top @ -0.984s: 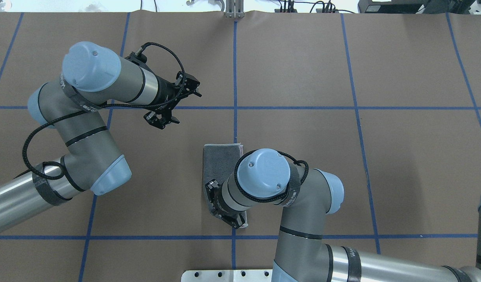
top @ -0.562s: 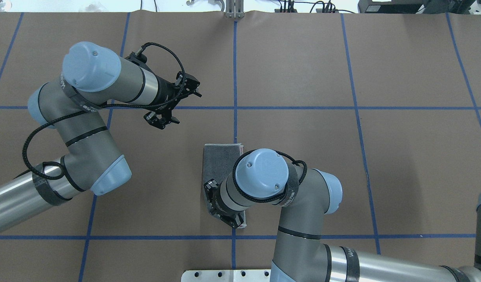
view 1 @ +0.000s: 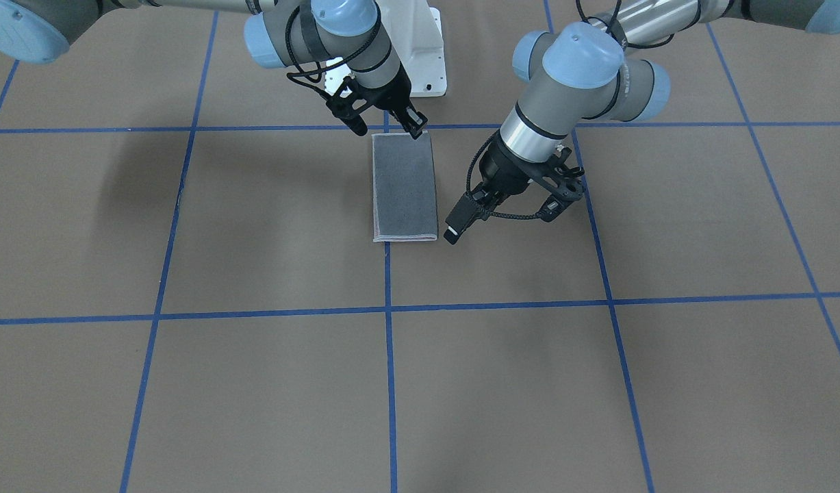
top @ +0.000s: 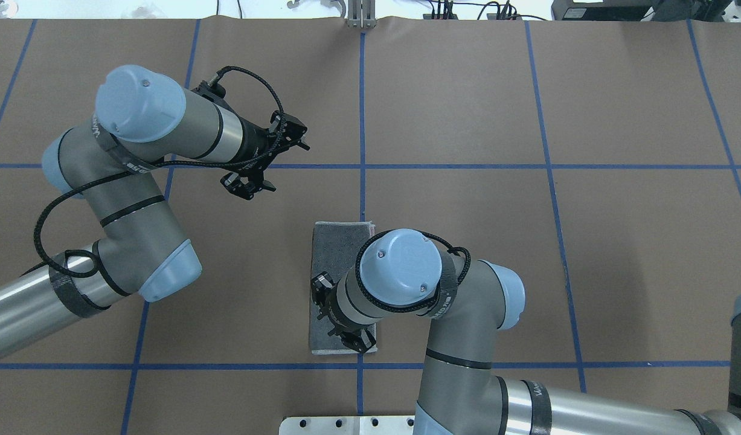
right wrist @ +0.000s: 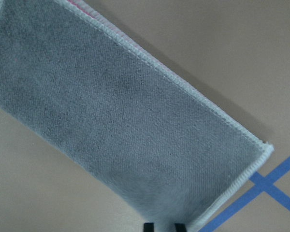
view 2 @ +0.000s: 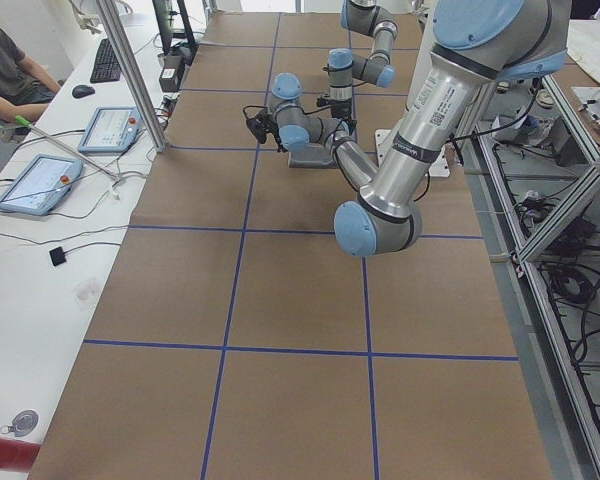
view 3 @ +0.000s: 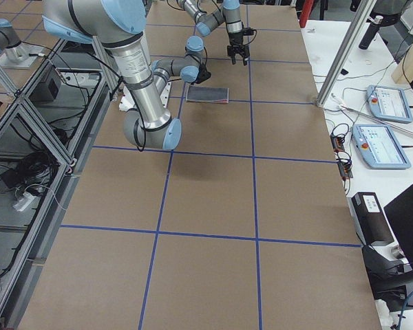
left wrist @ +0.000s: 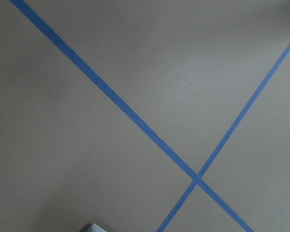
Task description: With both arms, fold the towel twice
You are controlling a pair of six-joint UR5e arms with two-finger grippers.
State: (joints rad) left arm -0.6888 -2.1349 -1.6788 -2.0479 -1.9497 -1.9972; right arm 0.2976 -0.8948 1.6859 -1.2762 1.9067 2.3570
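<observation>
- Towel (view 1: 404, 185) lies flat mid-counter (view 1: 255, 226), folded once, grey face up.
- Right gripper (right wrist: 163, 227) is at the towel's robot-side short edge, jaws narrowly parted.
- Left gripper (view 1: 454, 231) hangs apart, far-left of the towel; its jaws are wide open.

One towel (top: 337, 251) out there, just the one. Two arms on it: left arm (top: 125, 235), right arm (top: 467, 356). Two hands to match, left hand (view 1: 452, 234) and right hand (view 1: 389, 130). One tabletop (top: 618, 272), and from overhead its blue lines (top: 455, 166) count five running away from the robot, two across. One white base (view 1: 430, 61). Off to the side: one person (view 2: 5, 70), two panels (view 2: 110, 128), one keyboard (view 2: 105, 60), one mouse (view 2: 83, 91).
</observation>
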